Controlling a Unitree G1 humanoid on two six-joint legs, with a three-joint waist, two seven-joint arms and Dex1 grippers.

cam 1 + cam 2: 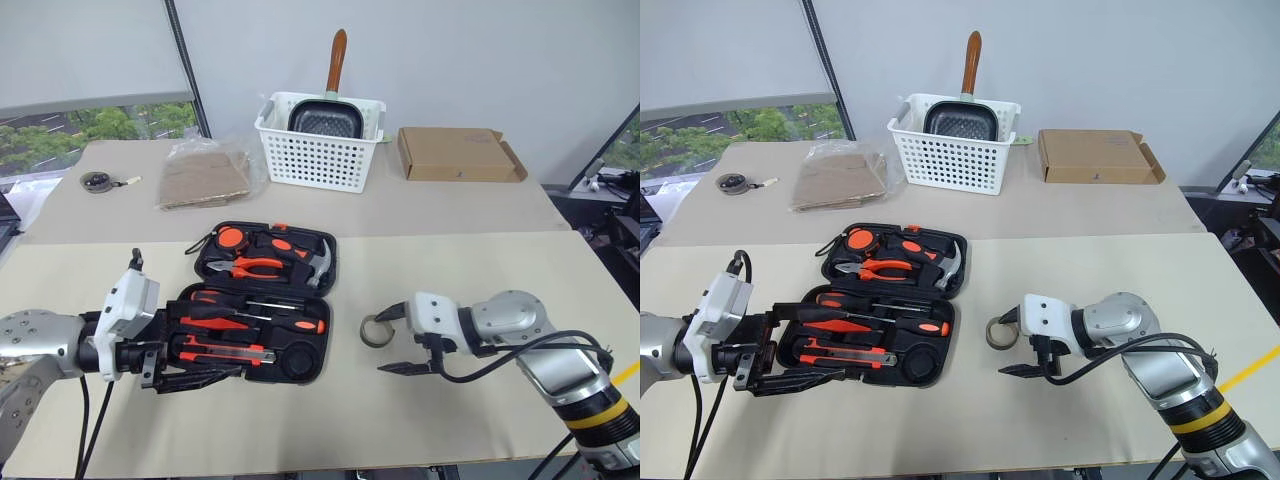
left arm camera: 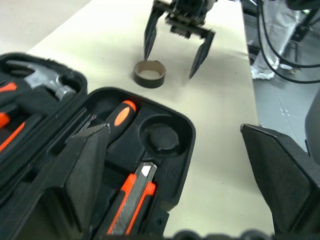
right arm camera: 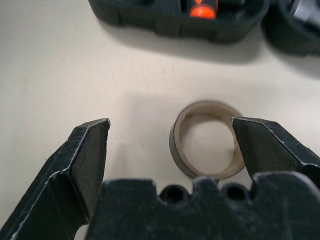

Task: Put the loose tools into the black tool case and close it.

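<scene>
The black tool case (image 1: pixel 321 350) lies open on the table. Its near half holds two long screwdrivers (image 1: pixel 262 323) and the utility knife (image 1: pixel 226 350), beside an empty round recess (image 2: pixel 160 137). The grey-brown tape roll (image 1: pixel 376 331) lies flat on the table just right of the case. My right gripper (image 1: pixel 394 340) is open and low over the table, its fingers on either side of the roll; in the right wrist view the roll (image 3: pixel 207 140) sits close to one finger (image 3: pixel 270 150). My left gripper (image 1: pixel 195 372) is open and empty, hovering over the case's near left corner.
Pliers (image 1: pixel 250 266) and a hammer (image 1: pixel 318 262) sit in the case's far half. At the back of the table stand a white basket (image 1: pixel 318 160) with a pan, a cardboard box (image 1: pixel 455 153), a clear bag of brown sheets (image 1: pixel 205 175) and a small round object (image 1: pixel 97 181).
</scene>
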